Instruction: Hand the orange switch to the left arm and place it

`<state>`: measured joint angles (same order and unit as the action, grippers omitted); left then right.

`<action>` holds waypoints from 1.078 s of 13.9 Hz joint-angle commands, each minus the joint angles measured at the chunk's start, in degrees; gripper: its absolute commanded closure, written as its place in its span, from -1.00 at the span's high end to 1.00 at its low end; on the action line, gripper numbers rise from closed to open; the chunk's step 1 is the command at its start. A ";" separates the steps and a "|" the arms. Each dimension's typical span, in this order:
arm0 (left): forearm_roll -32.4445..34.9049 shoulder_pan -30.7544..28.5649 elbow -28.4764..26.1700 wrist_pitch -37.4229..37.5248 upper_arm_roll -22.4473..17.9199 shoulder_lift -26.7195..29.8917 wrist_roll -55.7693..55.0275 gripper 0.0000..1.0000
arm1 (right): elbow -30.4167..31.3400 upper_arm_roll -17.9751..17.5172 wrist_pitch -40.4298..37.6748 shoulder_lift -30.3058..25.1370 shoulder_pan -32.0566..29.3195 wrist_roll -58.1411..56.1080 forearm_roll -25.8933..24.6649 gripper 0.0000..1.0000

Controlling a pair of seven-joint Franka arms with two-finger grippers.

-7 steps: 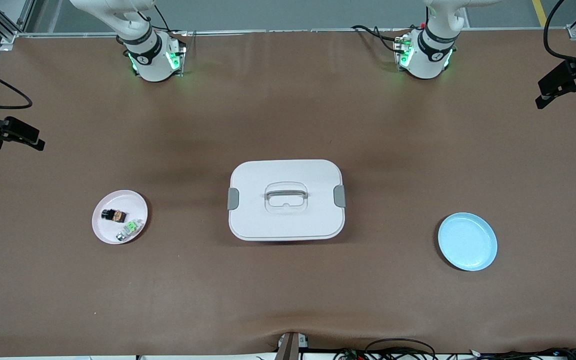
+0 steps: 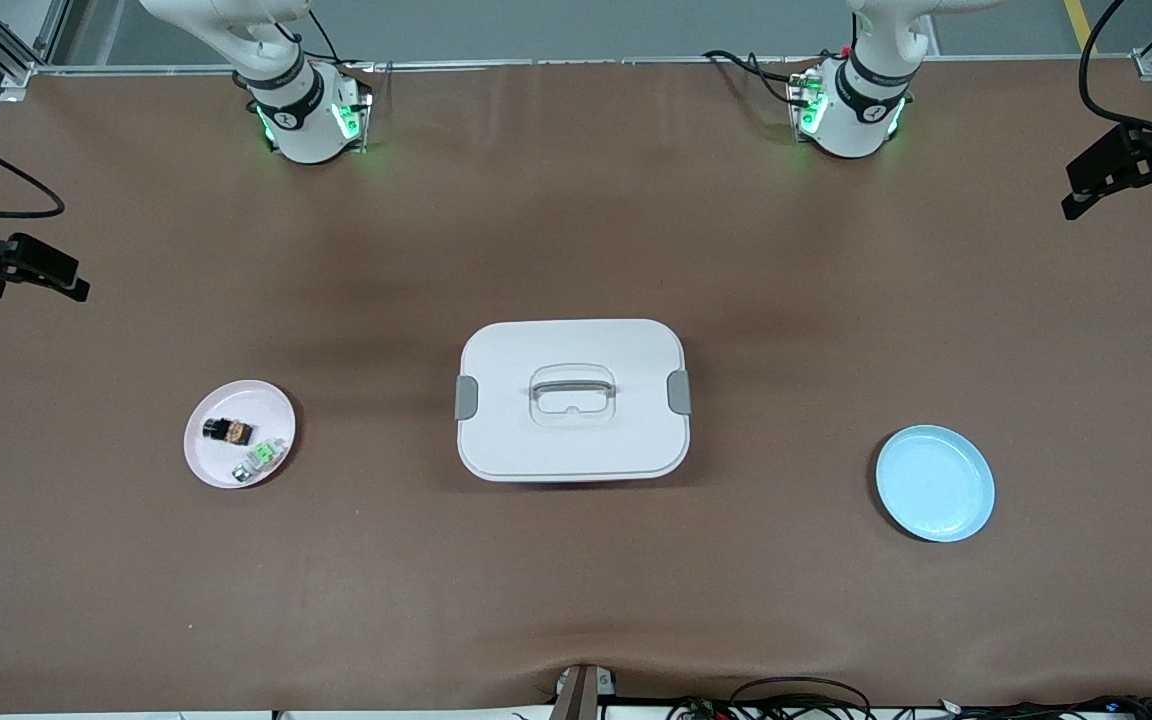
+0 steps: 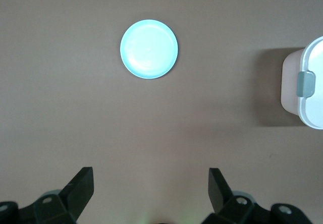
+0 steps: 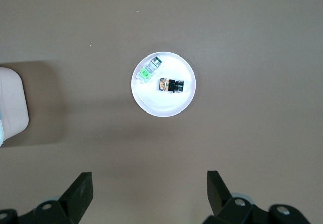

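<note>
Orange is peeking out of the orange switch [image 2: 227, 431], which is lying on the pink plate [image 2: 204, 455] toward the right arm's end of the table, with the green-and-clear component [image 2: 263, 455] sitting just beside it, a touch nearer the front camera. You are hovering the right gripper [image 4: 149, 191] high over the bare brown table [image 2: 576, 600] near that plate, fingers spread wide and carrying nothing, and the wrist view is showing the plate whole. The left gripper [image 3: 150, 188] is hanging even higher over the table at the left arm's end, jaws wide and empty too, looking down on the blue plate [image 2: 935, 483]; that arm is just starting to move. The box [image 2: 573, 400] is sitting shut in the middle, squarely between the two plates, so I judge the handover is going to have to pass over it or around it. For the pick, you are wanting to centre the right gripper over the switch alone, turn the fingers to straddle its short width, and drop straight down so you are not nudging the green part. It is tiny, so close gently and lift clear before you are swinging toward the left arm.
</note>
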<state>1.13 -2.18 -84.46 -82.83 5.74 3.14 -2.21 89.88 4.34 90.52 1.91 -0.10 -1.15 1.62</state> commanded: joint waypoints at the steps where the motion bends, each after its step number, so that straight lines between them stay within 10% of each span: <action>1: 0.89 0.34 0.61 1.52 0.67 -0.59 0.45 1.00 | 0.04 0.23 0.45 -0.86 -0.52 0.54 0.76 1.00; 15: 1.07 0.08 -0.44 2.67 4.10 -0.24 -3.50 1.00 | -1.02 0.41 8.70 11.18 -1.48 0.27 -0.21 1.00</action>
<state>1.13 -1.83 -84.89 -80.75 9.20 2.43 -4.91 89.77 5.03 98.79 12.67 -0.89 -0.70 1.48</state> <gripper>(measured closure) 0.000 0.000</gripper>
